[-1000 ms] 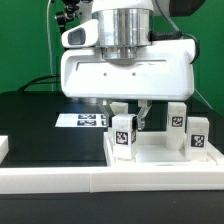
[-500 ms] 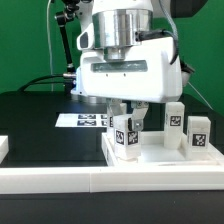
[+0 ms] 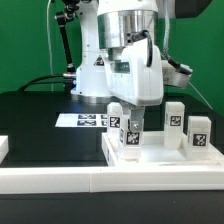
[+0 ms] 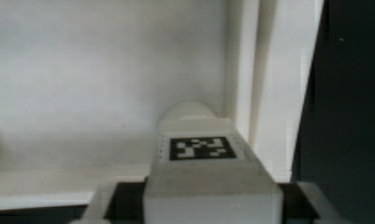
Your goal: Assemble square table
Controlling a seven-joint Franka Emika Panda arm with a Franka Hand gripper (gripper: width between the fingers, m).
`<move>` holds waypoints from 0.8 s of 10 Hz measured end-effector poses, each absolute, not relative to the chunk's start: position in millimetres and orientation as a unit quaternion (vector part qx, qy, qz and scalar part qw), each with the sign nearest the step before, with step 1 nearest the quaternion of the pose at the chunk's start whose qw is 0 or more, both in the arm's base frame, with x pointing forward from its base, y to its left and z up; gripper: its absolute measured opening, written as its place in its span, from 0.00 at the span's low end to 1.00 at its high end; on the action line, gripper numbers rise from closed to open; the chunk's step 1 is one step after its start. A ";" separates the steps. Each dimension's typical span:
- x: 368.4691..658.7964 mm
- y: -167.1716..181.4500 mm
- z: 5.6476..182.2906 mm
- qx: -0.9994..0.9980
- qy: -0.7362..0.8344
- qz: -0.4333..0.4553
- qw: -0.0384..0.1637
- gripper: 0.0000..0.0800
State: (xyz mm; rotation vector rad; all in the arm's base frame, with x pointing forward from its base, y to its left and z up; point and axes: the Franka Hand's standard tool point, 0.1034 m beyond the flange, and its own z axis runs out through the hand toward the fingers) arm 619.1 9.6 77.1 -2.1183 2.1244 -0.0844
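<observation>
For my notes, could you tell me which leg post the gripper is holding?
The leg post second from the exterior view's left, clamped by the gripper; the three others stand free.

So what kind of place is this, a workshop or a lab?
Likely a robotics lab bench: a robot arm's gripper holds a tagged leg post over a white tray-like tabletop, with a marker board on the black table.

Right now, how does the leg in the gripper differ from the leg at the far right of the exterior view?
1. The held leg sits clamped in the gripper; the far-right leg stands free, untouched.
2. The held leg is near the left rim of the tabletop; the far-right leg is near its right rim.

Shared: both are small, white, upright posts with a black-and-white tag facing the camera.
</observation>
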 end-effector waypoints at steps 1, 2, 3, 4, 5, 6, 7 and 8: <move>619.5 9.5 77.2 -0.686 0.724 -0.025 0.075 0.36; 619.9 9.4 77.5 -0.674 0.735 -0.022 0.076 0.36; 619.9 9.5 77.1 -0.681 0.728 -0.023 0.076 0.38; 619.2 10.2 76.8 -0.691 0.719 -0.021 0.074 0.38; 618.5 12.1 77.0 -0.698 0.713 -0.015 0.072 0.59; 617.6 13.6 76.8 -0.728 0.682 -0.015 0.068 0.76; 616.8 14.9 76.6 -0.770 0.634 -0.016 0.063 0.76; 616.9 14.9 76.7 -0.794 0.604 -0.019 0.063 0.80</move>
